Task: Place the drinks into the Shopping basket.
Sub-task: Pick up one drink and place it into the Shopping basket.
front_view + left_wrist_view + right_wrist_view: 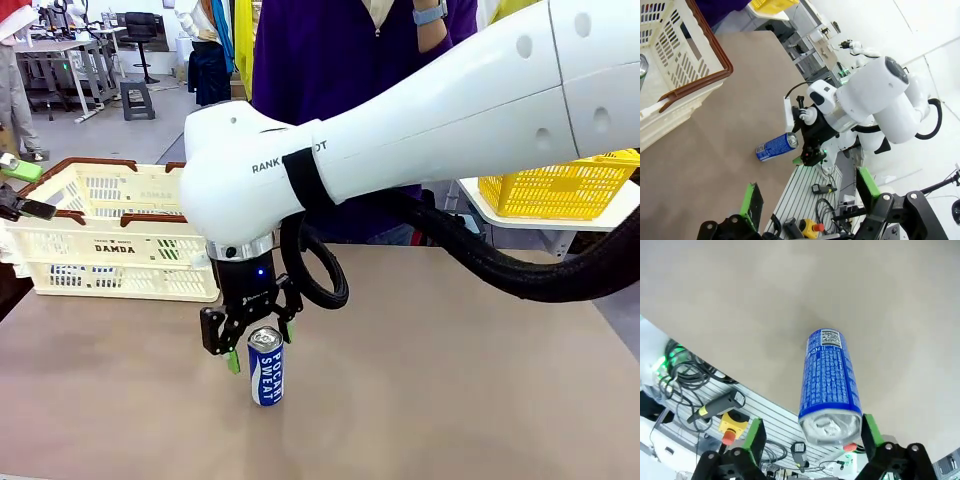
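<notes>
A blue drink can (266, 368) with white "SWEAT" lettering stands upright on the brown table, just left of the middle. My right gripper (262, 345) hangs over it, open, with its green pads on either side of the can's silver top. In the right wrist view the blue can (829, 375) stands between the spread fingers of the right gripper (814, 437), with a gap on the left side. The cream Shopping basket (115, 240) with a brown rim sits at the back left, and something green shows through its slots. My left gripper (25, 190) is open and holds nothing, beside the Shopping basket (690, 75).
A yellow mesh basket (560, 190) rests on a white side table at the right. A person in a purple top (330, 60) stands at the far side. The right arm's black cable hangs in a loop above the table's middle. Bare tabletop lies to the right of the can.
</notes>
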Controlling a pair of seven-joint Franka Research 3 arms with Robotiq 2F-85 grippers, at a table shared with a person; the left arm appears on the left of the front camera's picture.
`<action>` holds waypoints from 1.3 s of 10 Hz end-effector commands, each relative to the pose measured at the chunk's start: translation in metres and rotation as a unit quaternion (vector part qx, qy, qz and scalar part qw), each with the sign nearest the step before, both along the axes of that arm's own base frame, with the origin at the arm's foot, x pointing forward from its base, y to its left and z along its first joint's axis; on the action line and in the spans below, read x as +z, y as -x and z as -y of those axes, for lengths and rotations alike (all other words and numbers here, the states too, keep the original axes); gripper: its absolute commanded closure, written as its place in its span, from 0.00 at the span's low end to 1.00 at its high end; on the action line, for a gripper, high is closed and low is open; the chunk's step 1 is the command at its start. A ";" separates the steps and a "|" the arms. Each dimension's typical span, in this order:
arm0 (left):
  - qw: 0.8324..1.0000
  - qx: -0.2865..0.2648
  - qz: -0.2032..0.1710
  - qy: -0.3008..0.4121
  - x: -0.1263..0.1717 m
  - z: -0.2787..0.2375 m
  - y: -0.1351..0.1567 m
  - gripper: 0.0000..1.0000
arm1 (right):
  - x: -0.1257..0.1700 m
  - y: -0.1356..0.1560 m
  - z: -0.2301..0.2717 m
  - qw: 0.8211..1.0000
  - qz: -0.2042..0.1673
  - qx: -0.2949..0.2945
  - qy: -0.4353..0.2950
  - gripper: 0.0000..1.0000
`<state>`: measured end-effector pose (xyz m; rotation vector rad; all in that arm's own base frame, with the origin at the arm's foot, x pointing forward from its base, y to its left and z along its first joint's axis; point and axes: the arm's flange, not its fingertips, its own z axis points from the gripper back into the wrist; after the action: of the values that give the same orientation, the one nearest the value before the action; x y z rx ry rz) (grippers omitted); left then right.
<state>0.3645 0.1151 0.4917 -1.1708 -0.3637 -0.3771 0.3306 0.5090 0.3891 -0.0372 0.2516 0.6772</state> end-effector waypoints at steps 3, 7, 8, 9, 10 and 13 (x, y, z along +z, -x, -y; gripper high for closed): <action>1.000 0.002 -0.001 0.000 0.002 -0.001 0.000 0.00 | 0.105 0.000 0.114 0.994 -0.020 -0.053 -0.089 0.00; 1.000 0.002 -0.001 0.000 0.002 -0.001 0.000 0.00 | 0.147 0.025 0.481 0.891 -0.165 -0.224 -0.359 0.00; 1.000 0.002 -0.001 0.000 0.002 -0.001 0.000 0.00 | 0.128 0.044 0.578 0.819 -0.177 -0.269 -0.475 0.00; 1.000 0.002 -0.001 0.000 0.002 -0.001 0.000 0.00 | 0.100 0.064 0.668 0.730 -0.172 -0.314 -0.582 0.00; 1.000 0.002 -0.001 0.000 0.002 -0.001 0.000 0.00 | 0.063 0.087 0.741 0.637 -0.143 -0.382 -0.654 0.00; 1.000 0.002 -0.001 0.000 0.002 -0.001 0.000 0.00 | -0.013 0.141 0.811 0.516 0.024 -0.517 -0.682 0.00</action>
<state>0.3644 0.1161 0.4917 -1.1715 -0.3657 -0.3755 0.1882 -0.1920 0.4319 1.3525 0.0449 -0.2341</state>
